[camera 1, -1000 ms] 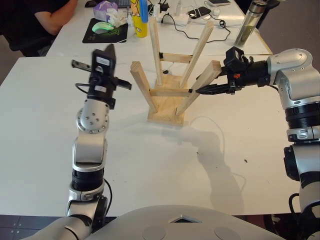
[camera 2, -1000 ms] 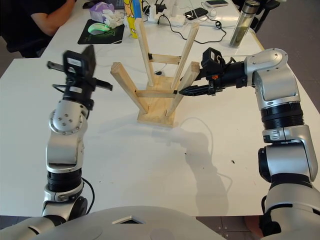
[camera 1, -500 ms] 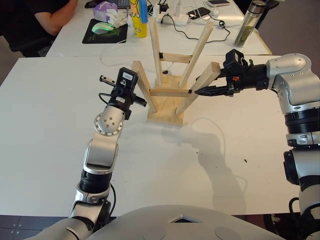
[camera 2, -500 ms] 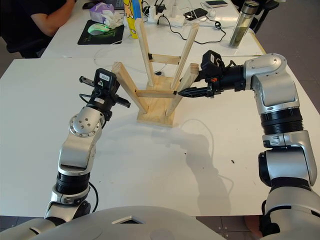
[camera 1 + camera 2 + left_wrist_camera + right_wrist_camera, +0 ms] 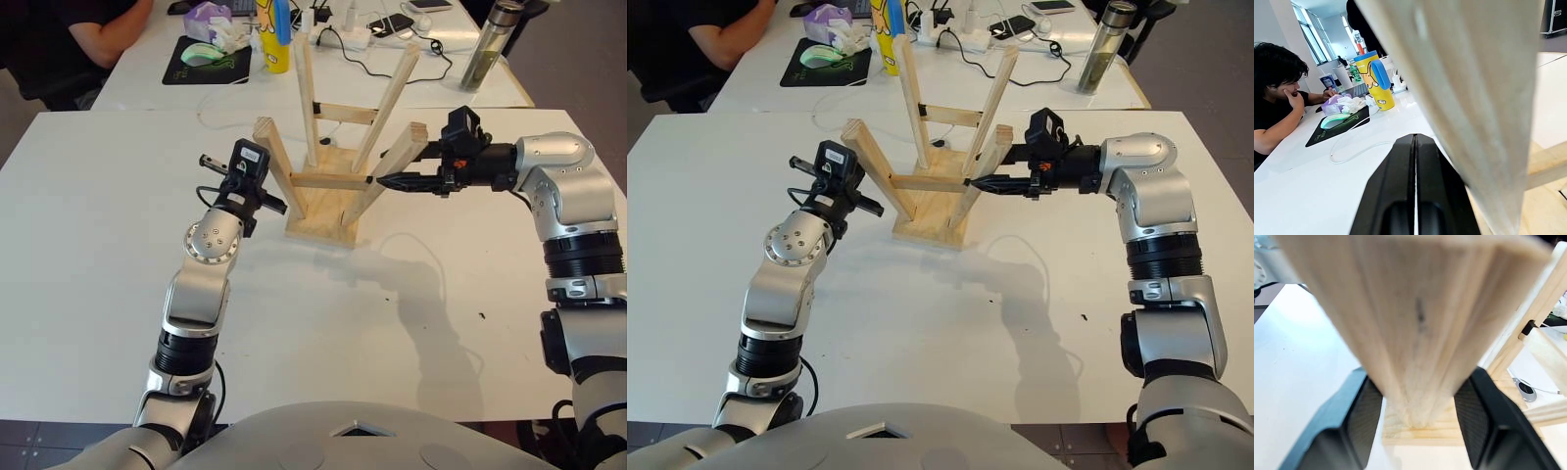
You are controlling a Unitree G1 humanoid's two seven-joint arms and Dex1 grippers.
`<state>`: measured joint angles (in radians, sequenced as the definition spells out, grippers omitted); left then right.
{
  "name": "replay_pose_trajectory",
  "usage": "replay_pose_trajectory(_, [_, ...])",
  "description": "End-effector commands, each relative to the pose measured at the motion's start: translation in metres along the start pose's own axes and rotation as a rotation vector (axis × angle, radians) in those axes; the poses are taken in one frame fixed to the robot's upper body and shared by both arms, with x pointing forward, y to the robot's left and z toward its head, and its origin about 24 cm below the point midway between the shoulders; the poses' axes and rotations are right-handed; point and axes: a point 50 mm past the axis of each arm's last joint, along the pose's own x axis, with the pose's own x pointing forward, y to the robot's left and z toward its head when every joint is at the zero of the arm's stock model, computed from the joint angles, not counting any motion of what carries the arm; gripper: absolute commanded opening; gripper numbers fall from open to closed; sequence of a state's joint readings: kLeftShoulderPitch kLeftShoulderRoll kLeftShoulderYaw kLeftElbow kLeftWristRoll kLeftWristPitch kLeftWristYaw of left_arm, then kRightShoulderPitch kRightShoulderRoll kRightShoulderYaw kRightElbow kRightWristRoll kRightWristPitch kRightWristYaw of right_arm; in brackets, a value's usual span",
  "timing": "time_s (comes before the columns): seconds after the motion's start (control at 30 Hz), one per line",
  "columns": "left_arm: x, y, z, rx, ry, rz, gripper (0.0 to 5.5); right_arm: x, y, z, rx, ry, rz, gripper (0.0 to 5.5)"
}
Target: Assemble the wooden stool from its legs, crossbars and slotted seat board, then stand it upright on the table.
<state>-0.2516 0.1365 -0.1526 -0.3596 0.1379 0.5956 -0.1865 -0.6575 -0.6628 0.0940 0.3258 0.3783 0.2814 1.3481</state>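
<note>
Straddling the near right leg (image 5: 407, 152) of the stool (image 5: 328, 166), the right end effector (image 5: 384, 181) has one finger on each side of the wood, close to where the front crossbar (image 5: 328, 180) joins it. The right wrist view shows the leg filling the gap with both fingers against it, so I read it as clamped on that leg. The left end effector (image 5: 282, 207) sits low beside the near left leg (image 5: 277, 166). Its fingers are pressed together with only a seam between them, and it holds nothing. Whether the tips actually touch the leg I cannot tell.

Outward from the two arms, the stool is in one piece but upside down. The seat board (image 5: 323, 223) lies flat on the white desk (image 5: 118, 255), and all four legs rise from it, splaying apart. A second crossbar (image 5: 343, 113) ties the two rear legs (image 5: 306, 88) together.

Assembly looks essentially finished, though how firmly each joint is seated cannot be judged. What remains is turning the stool over and standing it on its feet. Though an arm is at each near leg, the right one is about to let go and back away, not flip the stool yet.
</note>
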Motion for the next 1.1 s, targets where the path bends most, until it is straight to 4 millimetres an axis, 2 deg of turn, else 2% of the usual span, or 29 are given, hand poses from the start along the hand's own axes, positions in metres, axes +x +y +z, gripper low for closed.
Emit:
replay_pose_trajectory(0.03, [0.003,0.002,-0.001,0.003,0.003,-0.020,0.00,0.002,0.008,-0.040,0.127,0.075,-0.055,2.07])
replay_pose_trajectory(0.4, [0.000,0.007,-0.012,-0.003,0.037,-0.020,0.00,-0.012,0.012,-0.046,0.147,-0.036,-0.198,2.07])
replay_pose_trajectory(0.43, [0.000,0.008,-0.012,-0.003,0.038,-0.020,0.00,-0.011,0.013,-0.046,0.154,-0.046,-0.199,2.43])
replay_pose_trajectory(0.67, [0.001,0.003,-0.014,-0.005,0.046,-0.041,0.00,-0.003,0.017,-0.040,0.151,-0.074,-0.185,3.48])
replay_pose_trajectory(0.73, [0.000,0.005,-0.021,0.000,0.067,-0.035,0.00,-0.008,0.018,-0.039,0.139,-0.056,-0.200,3.48])
replay_pose_trajectory(0.83, [-0.002,0.010,-0.043,0.040,0.150,-0.028,0.00,-0.015,0.031,-0.066,0.175,0.063,-0.270,3.48])
replay_pose_trajectory(0.9, [0.000,0.012,-0.060,0.070,0.209,-0.037,0.00,-0.008,0.044,-0.092,0.233,0.109,-0.345,3.48])
replay_pose_trajectory(1.03, [0.009,0.013,-0.084,0.089,0.287,-0.076,0.00,0.021,0.068,-0.134,0.367,0.143,-0.518,3.48])
replay_pose_trajectory(1.1, [0.016,0.010,-0.090,0.098,0.299,-0.097,0.00,0.041,0.076,-0.143,0.428,0.110,-0.596,3.22])
